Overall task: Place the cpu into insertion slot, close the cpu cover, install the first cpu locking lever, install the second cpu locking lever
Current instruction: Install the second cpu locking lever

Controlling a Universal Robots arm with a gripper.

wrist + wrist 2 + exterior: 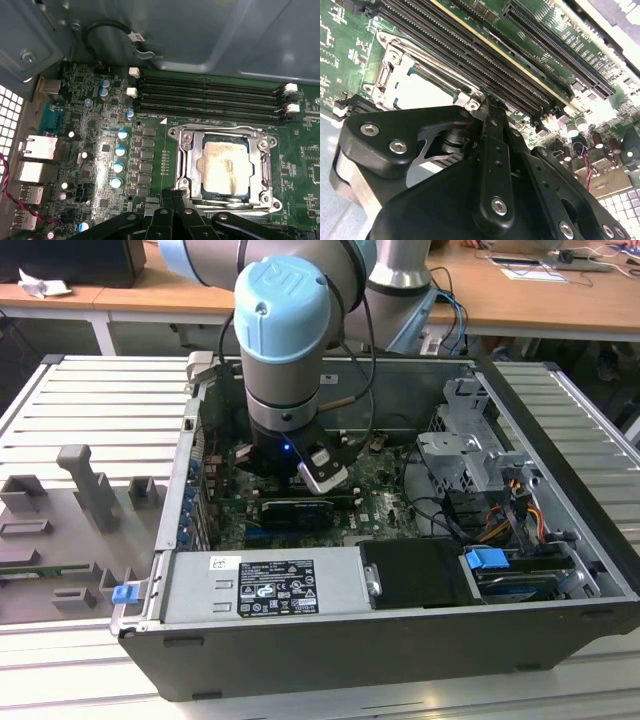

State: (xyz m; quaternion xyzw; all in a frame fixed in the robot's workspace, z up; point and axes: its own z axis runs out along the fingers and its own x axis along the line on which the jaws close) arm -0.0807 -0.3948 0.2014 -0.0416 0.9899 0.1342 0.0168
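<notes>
Although the cpu point(226, 166) already lies flat in its socket and the cpu cover point(187, 160) is folded down around it as a silvery frame, the locking levers cannot be made out clearly, so whether either is latched is uncertain. By the look of things the work stands at the lever stage — chip seated, cover closed, the gripper point(172, 196) poised at the near edge of the socket.

In the first wrist view the black fingertips point(178, 196) sit drawn close together, with no visible gap and nothing pinched between them; they end just beside the cover's near rim, and contact cannot be confirmed. The second wrist view shows the same: the fingers point(492, 112) meet in a narrow point right by a corner screw of the socket frame. As a judgement, any lever work here calls for a small, precise push along the socket's side — the memory slots point(210, 100) lie close by.

In the exterior view the arm point(285, 340) reaches down into the open computer case point(400, 640).
</notes>
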